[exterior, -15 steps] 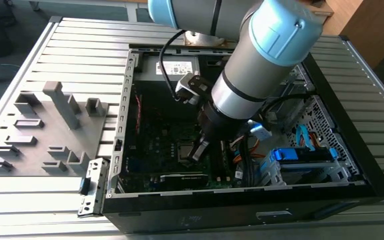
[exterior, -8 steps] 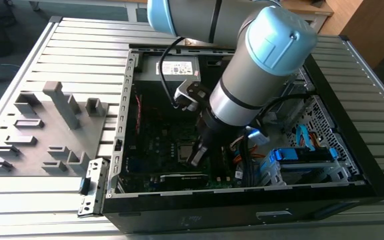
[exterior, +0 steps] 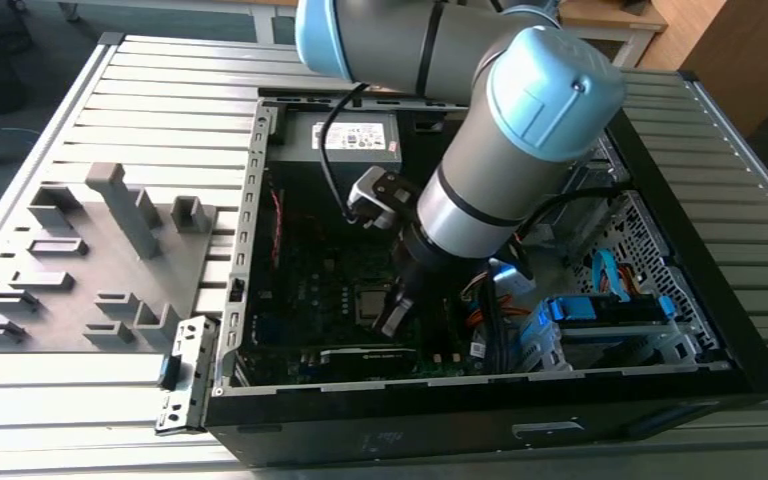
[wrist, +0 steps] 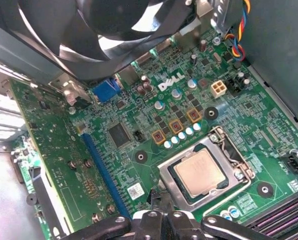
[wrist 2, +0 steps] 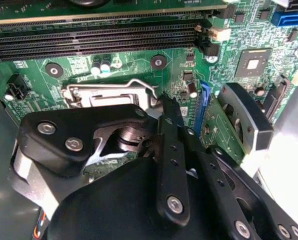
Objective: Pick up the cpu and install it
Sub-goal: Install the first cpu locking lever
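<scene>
Gripper (exterior: 395, 318) just above cpu (wrist: 200, 171), seated in socket

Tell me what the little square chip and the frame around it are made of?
The cpu top looks like dull brushed metal, pale silvery-tan with a soft sheen. The socket frame around it seems bare stamped steel, brighter, with shiny glints on its edges. Neither is certain from looks alone.

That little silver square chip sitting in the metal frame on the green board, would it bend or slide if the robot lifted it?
The cpu looks like a flat metal-topped plate, so probably stiff, not floppy. Its smooth shiny top may be slippery. Thin and small, it is likely light, and the socket frame around it should stop sideways sliding.
</scene>
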### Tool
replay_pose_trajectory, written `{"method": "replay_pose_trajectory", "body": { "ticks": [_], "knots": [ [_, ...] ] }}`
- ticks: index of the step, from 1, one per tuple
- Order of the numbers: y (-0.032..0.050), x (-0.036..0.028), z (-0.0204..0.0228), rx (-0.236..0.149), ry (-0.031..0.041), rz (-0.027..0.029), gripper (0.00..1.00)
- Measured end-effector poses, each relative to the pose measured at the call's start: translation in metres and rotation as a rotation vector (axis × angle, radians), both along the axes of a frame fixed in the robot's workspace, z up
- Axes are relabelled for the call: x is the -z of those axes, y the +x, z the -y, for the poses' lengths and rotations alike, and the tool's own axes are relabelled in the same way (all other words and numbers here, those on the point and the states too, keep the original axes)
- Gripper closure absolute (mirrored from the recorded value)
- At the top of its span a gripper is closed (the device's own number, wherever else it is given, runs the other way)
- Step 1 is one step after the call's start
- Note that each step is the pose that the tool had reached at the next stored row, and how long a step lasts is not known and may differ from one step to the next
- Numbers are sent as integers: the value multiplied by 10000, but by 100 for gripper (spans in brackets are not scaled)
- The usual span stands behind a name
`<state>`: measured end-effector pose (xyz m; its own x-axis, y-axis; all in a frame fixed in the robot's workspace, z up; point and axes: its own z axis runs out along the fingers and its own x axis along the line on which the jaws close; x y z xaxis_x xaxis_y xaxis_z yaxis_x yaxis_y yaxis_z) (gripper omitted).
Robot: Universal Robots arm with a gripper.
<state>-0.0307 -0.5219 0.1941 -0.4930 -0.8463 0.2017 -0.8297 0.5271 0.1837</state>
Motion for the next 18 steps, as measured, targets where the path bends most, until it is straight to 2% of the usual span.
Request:
{"method": "replay_pose_trajectory", "body": {
  "ticks": [18],
  "knots": [
    [32, 7, -36, 23, 4, 0, 89]
  ]
}}
